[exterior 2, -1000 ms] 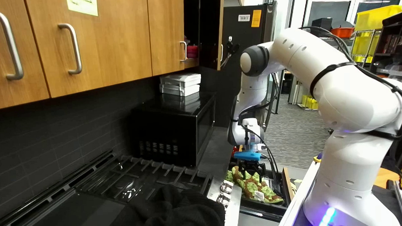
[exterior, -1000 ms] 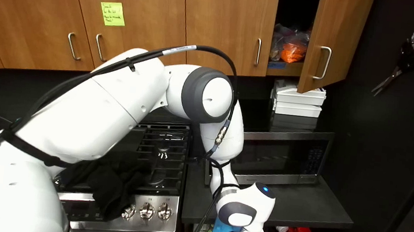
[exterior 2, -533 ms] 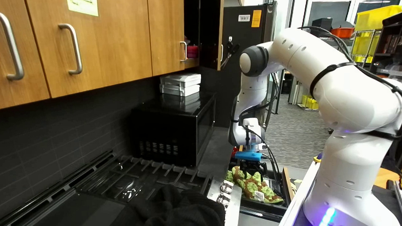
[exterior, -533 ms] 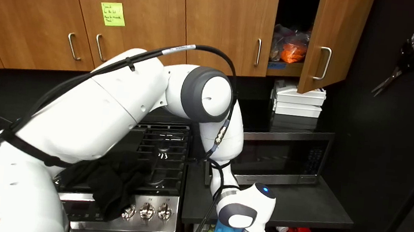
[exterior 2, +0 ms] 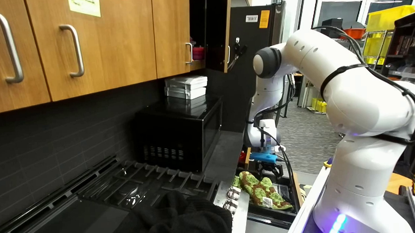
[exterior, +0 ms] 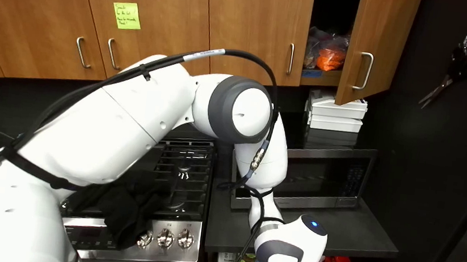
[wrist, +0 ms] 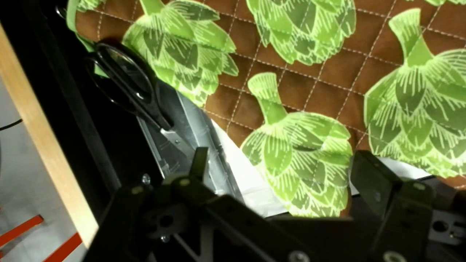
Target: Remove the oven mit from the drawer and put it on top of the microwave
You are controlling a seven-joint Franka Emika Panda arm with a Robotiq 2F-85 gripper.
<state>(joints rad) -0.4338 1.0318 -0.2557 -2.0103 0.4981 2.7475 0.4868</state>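
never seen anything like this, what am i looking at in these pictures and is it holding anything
The white machine is a robot arm. Both exterior views are taken by cameras standing away from it; the wrist view comes from a camera near its hand, looking into an open drawer. In that drawer lie a quilted green-and-brown oven mitt and scissors. On the counter stands a microwave with white plastic cases on top; black cloth lies over part of the gas stove. The hand is open and holds nothing.

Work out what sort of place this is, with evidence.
Probably a kitchen area, perhaps inside a lab: the gas stove and microwave suggest a kitchen; yellow storage bins beyond hint at the lab.
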